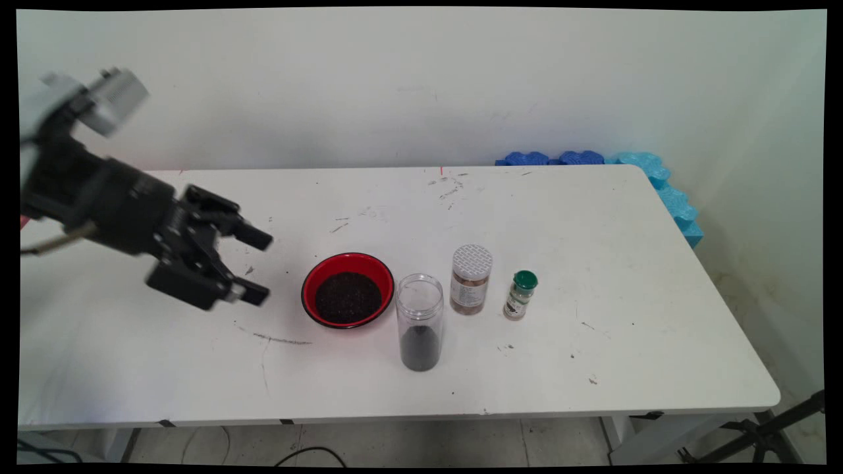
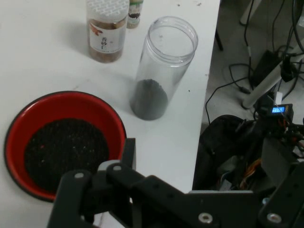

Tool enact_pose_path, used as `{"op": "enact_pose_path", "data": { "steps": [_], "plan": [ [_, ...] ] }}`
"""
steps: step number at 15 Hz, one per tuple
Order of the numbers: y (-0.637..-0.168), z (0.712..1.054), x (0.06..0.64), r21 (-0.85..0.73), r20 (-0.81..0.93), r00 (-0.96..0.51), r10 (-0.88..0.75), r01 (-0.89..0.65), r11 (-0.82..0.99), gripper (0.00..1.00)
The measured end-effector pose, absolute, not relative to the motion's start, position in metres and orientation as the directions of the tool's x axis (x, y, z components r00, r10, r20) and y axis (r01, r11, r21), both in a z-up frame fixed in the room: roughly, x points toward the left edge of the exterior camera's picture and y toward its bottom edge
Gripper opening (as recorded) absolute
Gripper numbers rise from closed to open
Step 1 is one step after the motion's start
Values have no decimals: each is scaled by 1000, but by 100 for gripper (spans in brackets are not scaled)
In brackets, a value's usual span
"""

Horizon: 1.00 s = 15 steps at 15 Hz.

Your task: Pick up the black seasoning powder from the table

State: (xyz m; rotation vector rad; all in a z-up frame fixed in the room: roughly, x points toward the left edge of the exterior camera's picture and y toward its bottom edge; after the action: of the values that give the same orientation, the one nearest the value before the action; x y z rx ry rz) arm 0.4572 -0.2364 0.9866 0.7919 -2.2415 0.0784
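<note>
My gripper (image 1: 259, 266) hovers open and empty over the left part of the table, its fingers pointing right at a red bowl (image 1: 348, 289) of dark grains a short way off. Right of the bowl stands a tall clear lidless jar (image 1: 419, 322) with dark grains in its bottom. Beyond it are a brown spice jar with a white lid (image 1: 471, 280) and a small green-capped bottle (image 1: 520, 295). In the hand view the red bowl (image 2: 61, 142) lies just ahead of one finger (image 2: 128, 154), with the clear jar (image 2: 164, 66) and spice jar (image 2: 107, 28) further on.
The white table (image 1: 593, 263) carries scuff marks and a thin grey line in front of the bowl. Blue foam pieces (image 1: 658, 178) lie behind the far right corner. Cables and a stand show on the floor past the table edge.
</note>
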Motion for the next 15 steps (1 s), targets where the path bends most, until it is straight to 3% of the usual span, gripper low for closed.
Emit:
{"op": "enact_pose_path", "data": {
  "steps": [15],
  "plan": [
    [-282,883,388,154,711,-520,-473,-541,827,100]
  ]
}}
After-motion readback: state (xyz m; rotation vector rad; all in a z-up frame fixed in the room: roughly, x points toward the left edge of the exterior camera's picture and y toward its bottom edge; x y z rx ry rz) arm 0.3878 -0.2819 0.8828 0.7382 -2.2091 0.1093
